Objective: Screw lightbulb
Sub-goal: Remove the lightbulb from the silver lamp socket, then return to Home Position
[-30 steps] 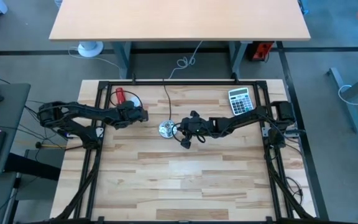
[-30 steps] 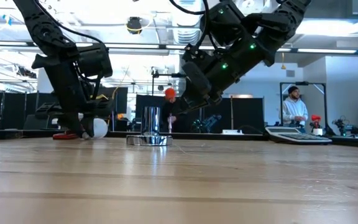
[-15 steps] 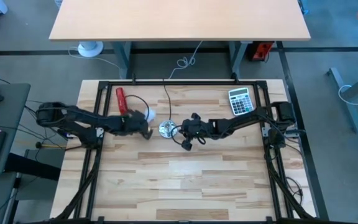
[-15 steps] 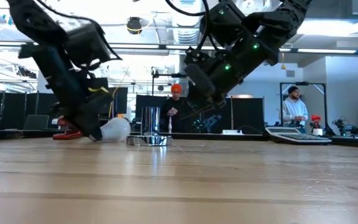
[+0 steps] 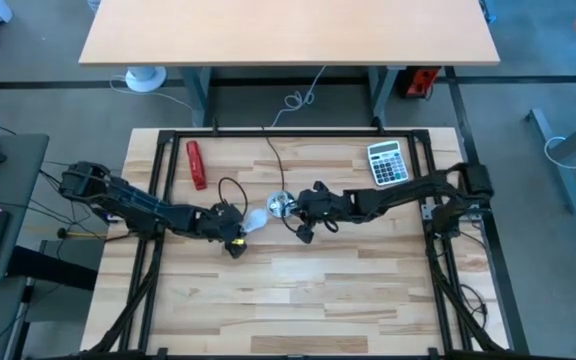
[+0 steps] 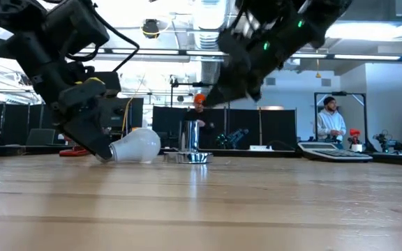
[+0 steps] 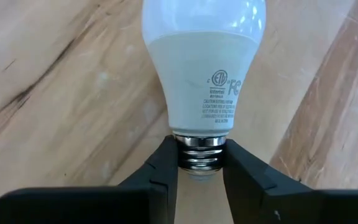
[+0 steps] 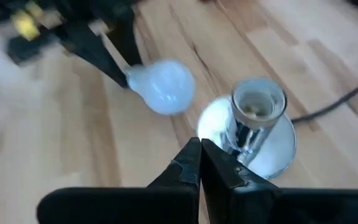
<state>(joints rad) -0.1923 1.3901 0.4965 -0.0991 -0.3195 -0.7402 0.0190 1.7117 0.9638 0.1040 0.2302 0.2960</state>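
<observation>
The left tool [image 5: 236, 236] grips the lightbulb [image 5: 253, 221] by its silvery screw base, with both fingers [image 7: 160, 168] pressed tight on the thread. The bulb lies low over the wooden desk [image 5: 298, 290], near its middle, and the white glass end points toward the metal socket [image 5: 280, 205], which stands just beside it with a black cord [image 5: 268, 160]. The right tool [image 5: 301, 207] hangs beside the socket on its other side, with its two fingers [image 8: 188, 165] closed together and holding nothing. A red object [image 5: 196, 163] and a calculator [image 5: 386, 162] lie at the far side of the desk.
</observation>
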